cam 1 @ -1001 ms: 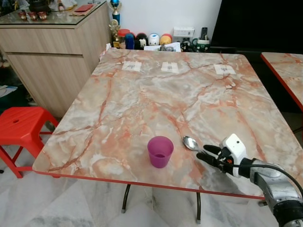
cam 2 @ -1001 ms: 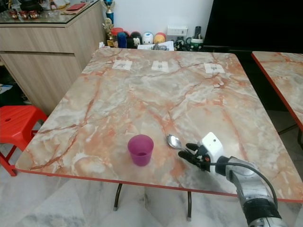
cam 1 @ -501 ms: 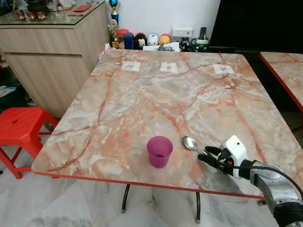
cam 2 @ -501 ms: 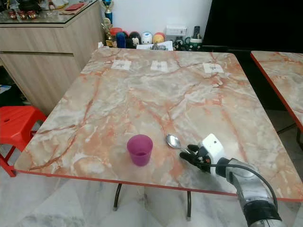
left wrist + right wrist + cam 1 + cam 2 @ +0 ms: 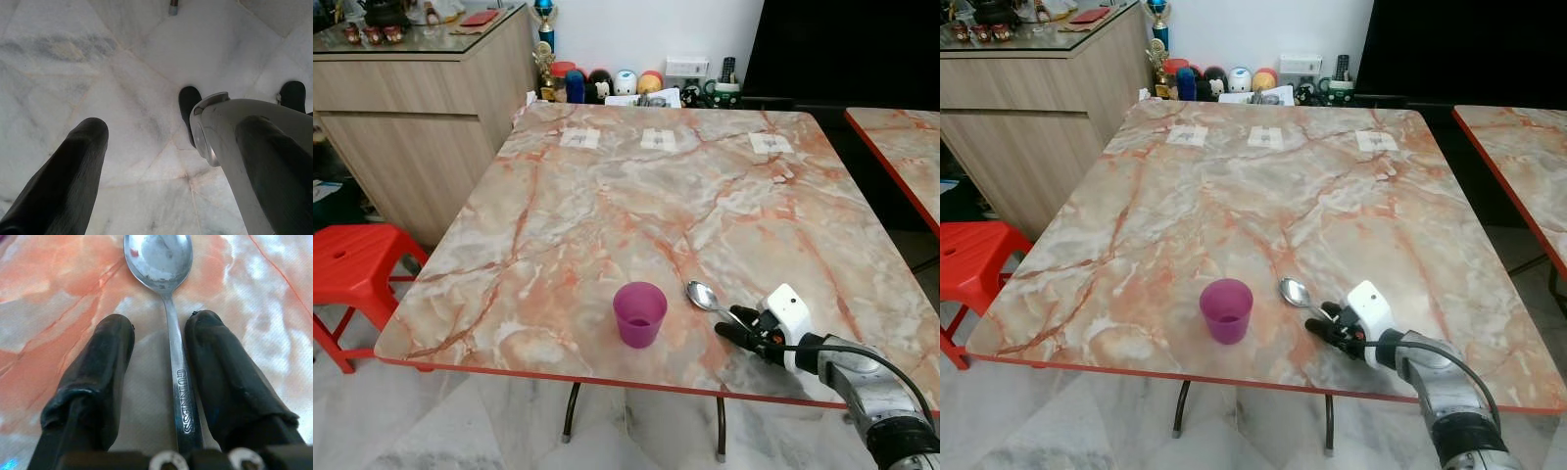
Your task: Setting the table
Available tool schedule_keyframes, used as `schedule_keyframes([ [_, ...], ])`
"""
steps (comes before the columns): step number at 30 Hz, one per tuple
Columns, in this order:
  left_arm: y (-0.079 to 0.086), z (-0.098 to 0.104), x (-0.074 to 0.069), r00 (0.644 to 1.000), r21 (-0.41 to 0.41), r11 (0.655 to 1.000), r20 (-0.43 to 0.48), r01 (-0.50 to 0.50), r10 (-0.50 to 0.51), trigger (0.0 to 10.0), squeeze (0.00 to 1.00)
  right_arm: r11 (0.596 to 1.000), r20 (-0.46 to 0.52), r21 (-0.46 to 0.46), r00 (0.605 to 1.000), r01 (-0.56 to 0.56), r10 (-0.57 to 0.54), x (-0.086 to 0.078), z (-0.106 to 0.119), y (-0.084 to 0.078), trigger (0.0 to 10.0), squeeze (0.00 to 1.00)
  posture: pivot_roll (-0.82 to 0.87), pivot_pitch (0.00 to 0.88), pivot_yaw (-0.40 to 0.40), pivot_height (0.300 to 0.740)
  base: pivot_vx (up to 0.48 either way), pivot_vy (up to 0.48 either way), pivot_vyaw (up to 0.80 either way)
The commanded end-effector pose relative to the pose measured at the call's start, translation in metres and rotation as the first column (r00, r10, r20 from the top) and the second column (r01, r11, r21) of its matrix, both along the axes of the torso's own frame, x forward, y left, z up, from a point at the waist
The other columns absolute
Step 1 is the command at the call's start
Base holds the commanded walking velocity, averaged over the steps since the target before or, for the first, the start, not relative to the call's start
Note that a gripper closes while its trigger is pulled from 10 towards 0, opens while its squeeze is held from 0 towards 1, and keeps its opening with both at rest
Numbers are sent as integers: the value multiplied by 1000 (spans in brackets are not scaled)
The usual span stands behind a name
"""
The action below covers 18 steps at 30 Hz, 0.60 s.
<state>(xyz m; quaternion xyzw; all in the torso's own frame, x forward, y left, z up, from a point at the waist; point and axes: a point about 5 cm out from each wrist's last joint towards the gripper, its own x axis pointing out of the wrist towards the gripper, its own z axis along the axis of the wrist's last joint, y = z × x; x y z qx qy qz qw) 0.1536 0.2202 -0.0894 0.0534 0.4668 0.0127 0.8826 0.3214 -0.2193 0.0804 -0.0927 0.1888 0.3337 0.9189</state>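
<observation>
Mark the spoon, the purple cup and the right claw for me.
spoon (image 5: pixel 703 294), left eye view, on its bowl.
purple cup (image 5: pixel 639 320), left eye view, on its outer wall.
right claw (image 5: pixel 161 330), right wrist view, midway between its fingertips, over the spoon's handle.

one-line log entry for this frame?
task: set table | right gripper: open, jaws straddle spoon handle | spoon: flat on table | cup: upright, beside spoon | left gripper: idle

One cup (image 5: pixel 639 313), one spoon (image 5: pixel 703 295)
</observation>
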Motion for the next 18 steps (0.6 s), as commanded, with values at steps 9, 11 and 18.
schedule_keyframes([
  [9,2,-3,-7,999,1,1000,-31,8,-8,10000,0,999,-85,-23,996,-24,22,-9,-20,8,0,0,10,115,8,740,0,0,0],
  [11,2,-3,-7,999,1,1000,-31,7,-7,10000,0,999,-87,-23,996,-26,24,-9,-21,9,0,0,10,115,8,740,0,0,0],
  [18,2,-3,-7,999,-1,1000,-31,7,-7,10000,0,999,-94,-24,995,-30,28,-10,-24,12,0,0,12,117,8,740,0,0,0],
])
